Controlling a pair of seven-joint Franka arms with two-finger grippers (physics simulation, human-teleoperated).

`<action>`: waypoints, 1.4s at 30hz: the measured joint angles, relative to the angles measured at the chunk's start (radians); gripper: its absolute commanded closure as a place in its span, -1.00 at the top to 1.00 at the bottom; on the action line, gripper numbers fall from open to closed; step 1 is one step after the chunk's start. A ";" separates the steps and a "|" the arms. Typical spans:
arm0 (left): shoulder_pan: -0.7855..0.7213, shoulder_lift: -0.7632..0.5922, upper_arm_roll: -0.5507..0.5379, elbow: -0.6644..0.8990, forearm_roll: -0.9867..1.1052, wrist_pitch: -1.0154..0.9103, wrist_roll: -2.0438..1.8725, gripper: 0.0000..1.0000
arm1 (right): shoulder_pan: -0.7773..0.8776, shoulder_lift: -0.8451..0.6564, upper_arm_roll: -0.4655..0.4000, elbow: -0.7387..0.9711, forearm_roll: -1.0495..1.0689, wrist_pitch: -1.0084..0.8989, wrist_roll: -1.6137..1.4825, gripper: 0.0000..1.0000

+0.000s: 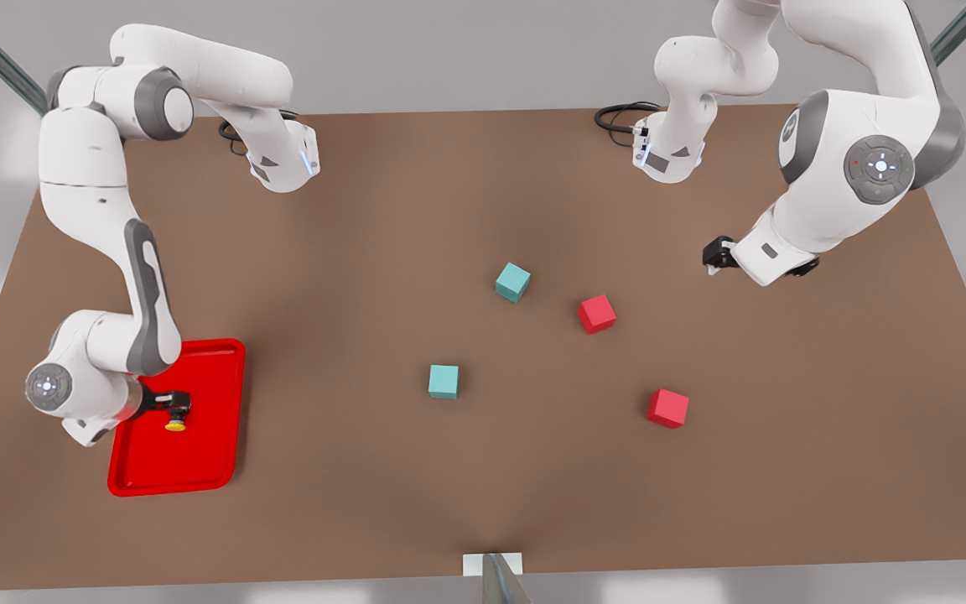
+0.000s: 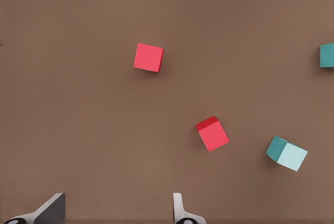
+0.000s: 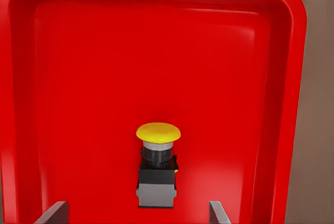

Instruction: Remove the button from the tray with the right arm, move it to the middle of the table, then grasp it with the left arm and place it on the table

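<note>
Right pincer (image 1: 171, 408) spread, straddling the button (image 3: 157, 165) in tray (image 3: 282, 51); likely light, rigid: grip boxy body; left pincer (image 2: 117, 211) released, waiting

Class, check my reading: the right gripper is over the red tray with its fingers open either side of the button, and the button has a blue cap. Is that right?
Not quite. The right gripper is open around the button in the tray, but the cap is yellow, not blue, as the right wrist view shows.
</note>
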 measured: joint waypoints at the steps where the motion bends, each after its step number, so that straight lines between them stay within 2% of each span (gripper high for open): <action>1: 0.002 0.000 0.000 0.000 0.000 0.000 0.001 1.00 | -0.004 0.002 0.000 -0.010 -0.002 0.024 0.004 1.00; 6: 0.005 0.005 0.000 0.000 0.000 0.002 0.003 1.00 | -0.024 0.002 0.004 -0.090 -0.005 0.100 0.016 1.00; 22: 0.006 0.007 0.000 0.000 0.000 0.002 0.007 1.00 | -0.041 0.068 0.005 -0.103 -0.002 0.206 0.041 1.00; 23: 0.006 0.007 0.000 0.000 0.000 0.002 0.007 1.00 | -0.043 0.071 0.005 -0.103 -0.001 0.209 0.042 0.58; 24: 0.006 0.008 0.000 0.000 0.000 0.002 0.007 1.00 | -0.044 0.072 0.006 -0.103 0.001 0.211 0.041 0.35; 25: 0.006 0.008 0.000 0.000 0.000 0.001 0.007 1.00 | -0.044 0.073 0.006 -0.103 0.003 0.213 0.040 0.29; 30: 0.005 0.014 0.000 0.000 0.000 0.001 0.007 1.00 | -0.038 0.069 0.008 -0.101 0.002 0.219 0.042 0.14; 42: 0.007 0.017 0.000 0.000 0.000 0.001 0.007 1.00 | -0.039 0.075 0.009 -0.097 0.001 0.222 0.043 0.14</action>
